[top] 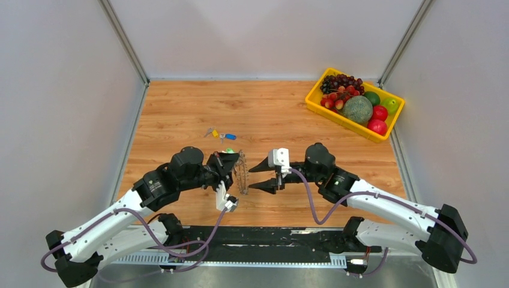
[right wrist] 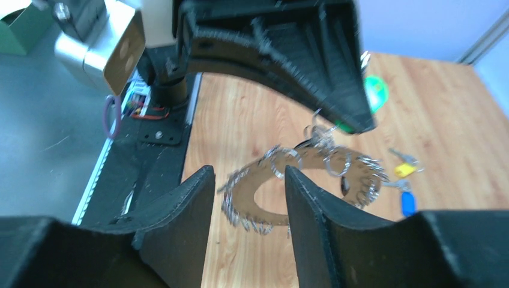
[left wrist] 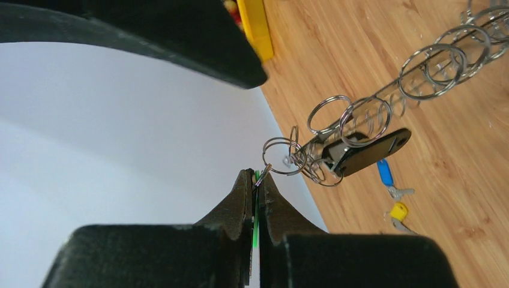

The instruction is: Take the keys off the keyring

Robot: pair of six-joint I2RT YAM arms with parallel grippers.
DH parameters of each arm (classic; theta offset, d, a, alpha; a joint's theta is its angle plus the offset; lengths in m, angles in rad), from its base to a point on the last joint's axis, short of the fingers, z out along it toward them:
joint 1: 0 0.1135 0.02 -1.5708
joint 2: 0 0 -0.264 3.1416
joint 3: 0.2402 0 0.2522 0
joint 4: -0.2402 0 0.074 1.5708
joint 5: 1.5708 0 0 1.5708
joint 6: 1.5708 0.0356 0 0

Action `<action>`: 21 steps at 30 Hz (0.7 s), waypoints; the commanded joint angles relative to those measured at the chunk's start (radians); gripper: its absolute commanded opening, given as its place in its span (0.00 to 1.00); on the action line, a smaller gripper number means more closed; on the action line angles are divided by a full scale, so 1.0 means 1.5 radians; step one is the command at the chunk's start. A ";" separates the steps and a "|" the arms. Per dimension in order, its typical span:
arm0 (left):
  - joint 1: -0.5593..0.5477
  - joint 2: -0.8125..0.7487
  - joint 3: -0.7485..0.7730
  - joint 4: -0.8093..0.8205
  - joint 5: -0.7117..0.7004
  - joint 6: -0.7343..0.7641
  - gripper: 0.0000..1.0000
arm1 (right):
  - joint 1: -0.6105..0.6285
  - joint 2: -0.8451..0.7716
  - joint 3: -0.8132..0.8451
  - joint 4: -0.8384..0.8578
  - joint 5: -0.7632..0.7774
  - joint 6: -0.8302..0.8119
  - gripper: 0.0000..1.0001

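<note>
My left gripper [top: 231,161] is shut on a green-headed key [left wrist: 256,207], seen edge-on between the fingertips in the left wrist view. From that key hangs the keyring [top: 242,174], a large loop strung with many small silver rings [left wrist: 432,69] and a black fob [left wrist: 367,152]. My right gripper [top: 262,177] is open and empty just right of the keyring, which hangs beyond its fingertips [right wrist: 303,171]. A yellow-headed key [top: 215,133] and a blue-headed key [top: 227,136] lie loose on the table behind the left gripper.
A yellow basket [top: 314,99] of fruit stands at the back right of the wooden table [top: 264,114]. Grey walls close in the left, right and back sides. The arms' black base rail [top: 264,235] runs along the near edge.
</note>
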 commanded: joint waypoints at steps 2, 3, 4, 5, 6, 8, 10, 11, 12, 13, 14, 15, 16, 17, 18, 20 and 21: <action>-0.004 -0.018 -0.008 0.101 0.095 -0.023 0.00 | 0.002 -0.038 0.026 0.050 0.079 -0.006 0.47; -0.004 -0.020 -0.011 0.106 0.111 -0.028 0.00 | 0.002 -0.038 0.031 0.050 0.089 -0.009 0.46; -0.004 -0.021 -0.013 0.116 0.126 -0.038 0.00 | 0.002 -0.037 0.036 0.050 0.095 -0.011 0.45; -0.004 -0.022 -0.018 0.124 0.130 -0.043 0.00 | 0.002 -0.035 0.042 0.049 0.103 -0.013 0.43; -0.003 -0.023 -0.027 0.140 0.137 -0.052 0.00 | 0.002 -0.033 0.045 0.048 0.115 -0.014 0.42; -0.004 -0.024 -0.041 0.166 0.143 -0.062 0.00 | 0.001 -0.033 0.048 0.046 0.140 -0.017 0.38; -0.003 -0.026 -0.055 0.192 0.148 -0.071 0.00 | 0.001 -0.039 0.039 0.045 0.170 -0.016 0.36; -0.004 -0.026 -0.059 0.210 0.149 -0.079 0.00 | 0.001 -0.044 0.033 0.045 0.179 -0.017 0.34; -0.004 -0.025 -0.067 0.217 0.147 -0.084 0.00 | 0.001 -0.050 0.027 0.045 0.186 -0.017 0.34; -0.004 -0.020 -0.071 0.230 0.145 -0.089 0.00 | 0.001 -0.056 0.021 0.046 0.189 -0.016 0.33; -0.004 -0.017 -0.076 0.232 0.141 -0.089 0.00 | 0.001 -0.062 0.014 0.046 0.187 -0.015 0.32; -0.004 -0.012 -0.078 0.236 0.139 -0.090 0.00 | 0.001 -0.070 0.007 0.046 0.181 -0.014 0.32; -0.004 -0.010 -0.083 0.238 0.135 -0.091 0.00 | 0.001 -0.076 -0.001 0.046 0.179 -0.015 0.32; -0.004 -0.006 -0.085 0.242 0.133 -0.095 0.00 | 0.001 -0.082 -0.008 0.046 0.183 -0.015 0.32; -0.003 -0.005 -0.088 0.243 0.131 -0.096 0.00 | 0.000 -0.087 -0.016 0.046 0.188 -0.017 0.32; -0.003 -0.002 -0.093 0.248 0.131 -0.104 0.00 | 0.000 -0.091 -0.030 0.046 0.199 -0.025 0.32; -0.004 0.000 -0.095 0.251 0.131 -0.103 0.00 | 0.000 -0.089 -0.034 0.046 0.202 -0.030 0.32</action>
